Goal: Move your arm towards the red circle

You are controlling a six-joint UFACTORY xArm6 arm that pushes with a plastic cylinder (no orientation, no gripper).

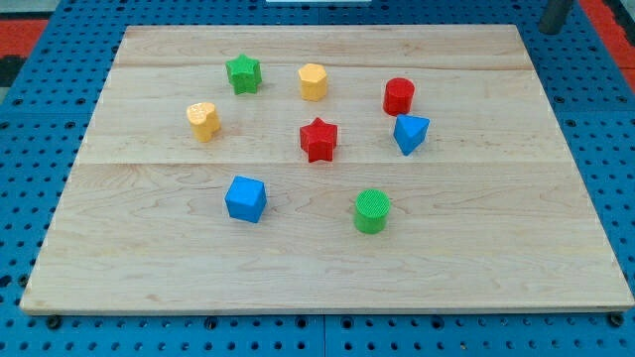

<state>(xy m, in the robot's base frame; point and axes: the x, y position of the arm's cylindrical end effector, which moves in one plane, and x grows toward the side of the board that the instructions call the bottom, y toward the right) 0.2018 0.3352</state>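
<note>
The red circle (399, 95), a short red cylinder, stands on the wooden board (317, 258) at the upper right of the group of blocks. A blue block (410, 133) with a pointed lower end sits just below it and to its right. My rod enters at the view's top right corner, and my tip (548, 30) is just past the board's top right corner, well to the right of and above the red circle. It touches no block.
A green star (242, 72) and a yellow hexagon-like block (313, 81) sit near the top. A yellow block (203, 120) is at the left, a red star (318, 139) in the middle, a blue cube (245, 198) and a green cylinder (372, 211) lower down. Blue pegboard (40, 119) surrounds the board.
</note>
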